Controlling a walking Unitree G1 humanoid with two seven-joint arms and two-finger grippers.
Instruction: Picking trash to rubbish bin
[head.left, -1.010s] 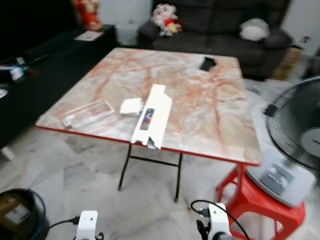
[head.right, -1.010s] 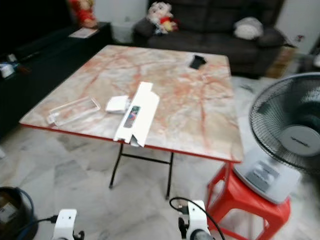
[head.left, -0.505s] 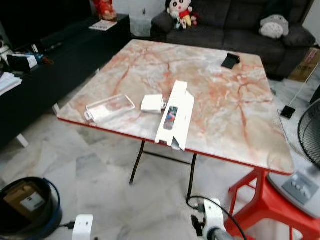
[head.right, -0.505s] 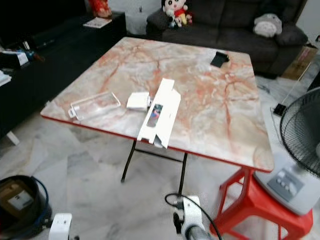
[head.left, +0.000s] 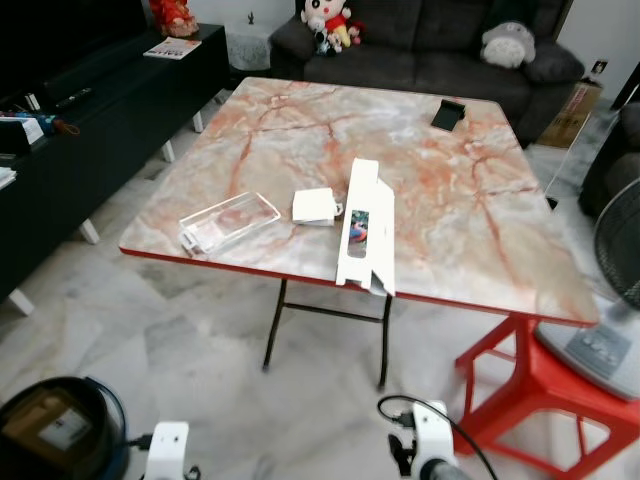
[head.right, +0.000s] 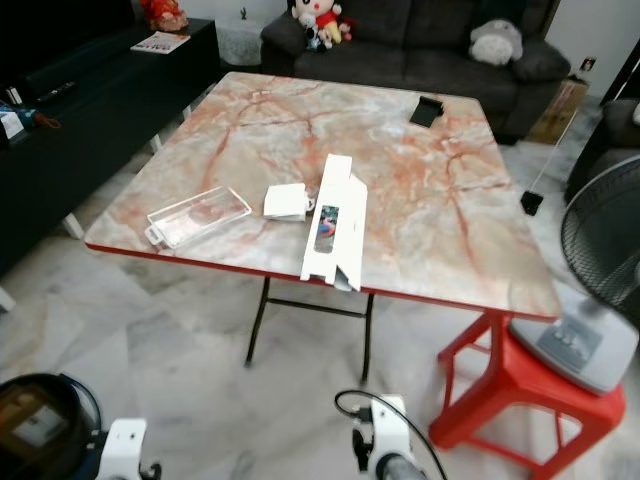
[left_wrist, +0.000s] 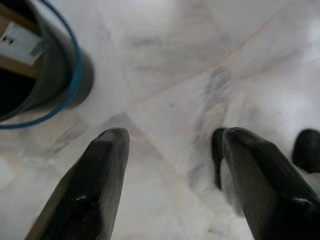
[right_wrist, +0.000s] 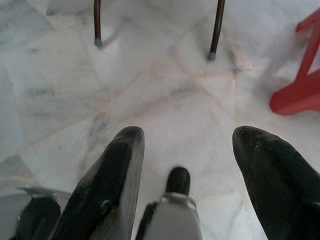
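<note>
White carton (head.left: 365, 225) lies on the marble table (head.left: 470, 230), long axis pointing away, overhanging its near edge. Both grippers, left gripper (left_wrist: 170, 185) and right gripper (right_wrist: 187, 175), hang spread and empty below that edge; the right looks nearer.

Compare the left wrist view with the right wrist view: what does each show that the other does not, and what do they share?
The left wrist view has the rubbish bin, dark with a blue rim, standing on the floor with a brown box with a white label inside it. The right wrist view has two thin dark table legs and part of the red stool. Both look down on pale marble tiles past an open, empty gripper: the left gripper and the right gripper, both high over the floor.
</note>
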